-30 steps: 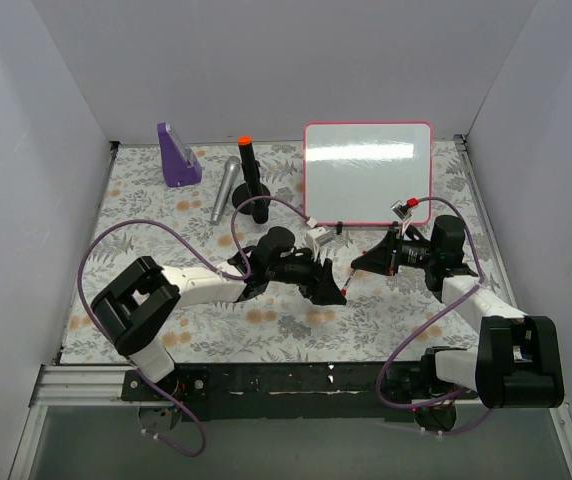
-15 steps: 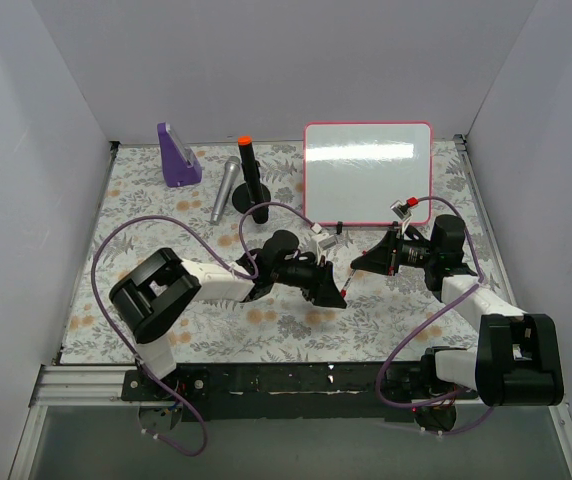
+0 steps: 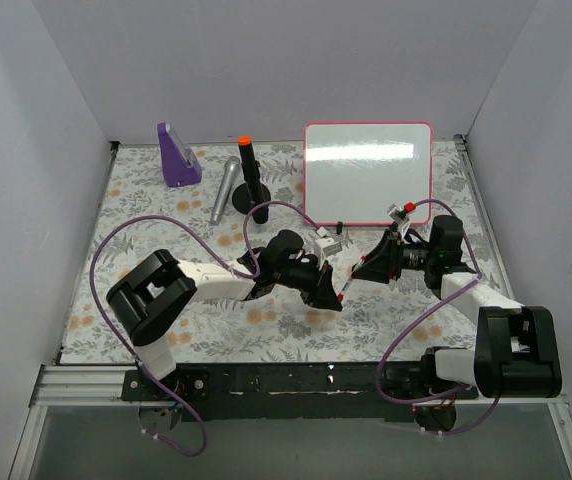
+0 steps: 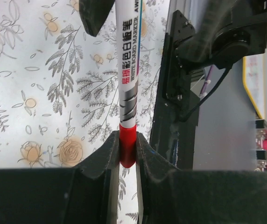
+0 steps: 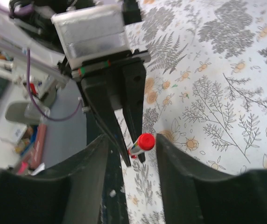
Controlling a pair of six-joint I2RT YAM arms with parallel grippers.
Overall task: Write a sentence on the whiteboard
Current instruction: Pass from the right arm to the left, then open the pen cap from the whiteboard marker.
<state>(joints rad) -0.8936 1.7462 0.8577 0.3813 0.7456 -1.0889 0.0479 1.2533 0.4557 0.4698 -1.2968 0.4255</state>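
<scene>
Left end effector (image 4: 128, 147) clamps the marker (image 4: 129, 70); right end effector (image 5: 131, 137) stands open around it.

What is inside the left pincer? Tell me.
A whiteboard marker; the left pincer is shut on its red end. The fingers cover that end's sides, and its far end runs out of the wrist view.

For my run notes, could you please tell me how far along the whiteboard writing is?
Done: the marker is picked up. In hand: the left hand is clamped on its red end, the right hand open around the other end. Left: all the writing; the whiteboard is blank.
</scene>
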